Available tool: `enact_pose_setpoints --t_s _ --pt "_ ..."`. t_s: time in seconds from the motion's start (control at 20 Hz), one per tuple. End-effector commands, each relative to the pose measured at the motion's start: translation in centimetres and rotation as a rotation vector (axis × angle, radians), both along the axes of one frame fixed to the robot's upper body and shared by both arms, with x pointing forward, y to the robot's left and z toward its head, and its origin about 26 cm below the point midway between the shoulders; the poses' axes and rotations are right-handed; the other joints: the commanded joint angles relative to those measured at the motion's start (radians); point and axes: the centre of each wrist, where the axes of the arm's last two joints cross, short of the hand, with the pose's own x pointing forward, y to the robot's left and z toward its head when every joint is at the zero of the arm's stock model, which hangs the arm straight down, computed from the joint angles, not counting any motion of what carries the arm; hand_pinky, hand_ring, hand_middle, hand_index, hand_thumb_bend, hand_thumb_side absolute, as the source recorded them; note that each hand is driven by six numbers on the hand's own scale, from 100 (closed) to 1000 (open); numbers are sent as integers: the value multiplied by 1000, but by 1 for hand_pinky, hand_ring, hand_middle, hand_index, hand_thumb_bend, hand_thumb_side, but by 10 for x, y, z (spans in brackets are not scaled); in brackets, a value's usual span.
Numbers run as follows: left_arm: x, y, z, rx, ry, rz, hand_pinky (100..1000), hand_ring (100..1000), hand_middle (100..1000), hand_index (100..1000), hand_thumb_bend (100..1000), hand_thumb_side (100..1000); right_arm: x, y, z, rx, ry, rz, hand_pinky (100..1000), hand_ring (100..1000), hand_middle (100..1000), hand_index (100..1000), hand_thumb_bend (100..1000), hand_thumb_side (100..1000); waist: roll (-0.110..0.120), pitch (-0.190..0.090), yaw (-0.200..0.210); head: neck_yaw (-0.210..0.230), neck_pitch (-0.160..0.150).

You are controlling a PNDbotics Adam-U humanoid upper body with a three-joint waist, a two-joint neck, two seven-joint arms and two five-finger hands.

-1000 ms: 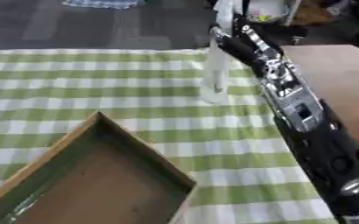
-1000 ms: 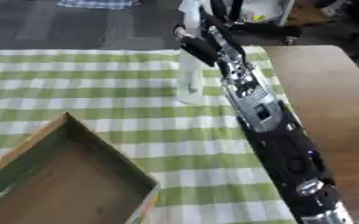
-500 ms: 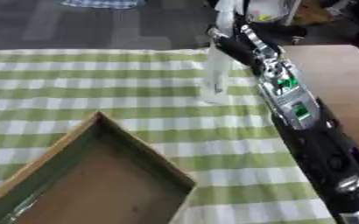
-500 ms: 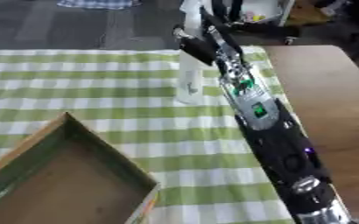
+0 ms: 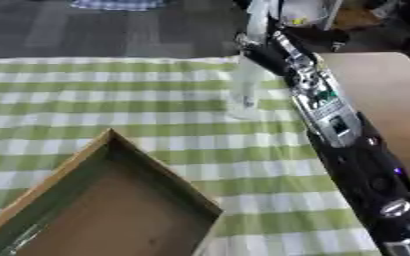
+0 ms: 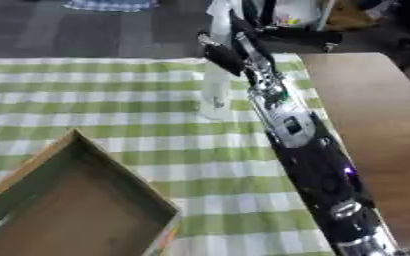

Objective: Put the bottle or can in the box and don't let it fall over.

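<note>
Writing could not be read anywhere: the single clear bottle carried only a pale, blurred patch on its lower body, and no brand or letters could be made out on it or on the box. One bottle, one box and one robot arm made up the count; the left hand showed in neither view. That bottle stood upright on the green-and-white checked cloth, toward the far right part of the table, well apart from the box and outside it. Its body looked transparent, so the stripes of the cloth showed through it. The right arm, black with silver joints, reached in from the lower right and stretched diagonally up to the bottle. The right hand sat at the bottle's upper part, one dark finger reaching across the bottle's front to its left side; whether the fingers curled round the bottle or only lay against it could not be told. The box, a shallow open tray of brown card with a greenish inner wall, lay at the near left with one corner pointing toward the middle of the table. To the right of the cloth a bare brown tabletop showed.
</note>
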Motion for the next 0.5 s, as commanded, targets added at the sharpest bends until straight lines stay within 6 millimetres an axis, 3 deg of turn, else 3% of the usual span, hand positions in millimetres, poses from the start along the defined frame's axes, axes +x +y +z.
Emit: enact_pose_setpoints --t_s 0.05,0.5 --pt "-1 2 6 24 -16 -1 1000 649 819 798 180 864 -1 -1 12 -3 -32 -4 965 1000 1000 1000 100 615 3 -20 1 -4 -14" --pt "-1 2 6 25 -17 -2 1000 650 819 799 179 864 2 0 11 14 -23 0 962 1000 1000 1000 100 609 3 -19 3 -5 -15"
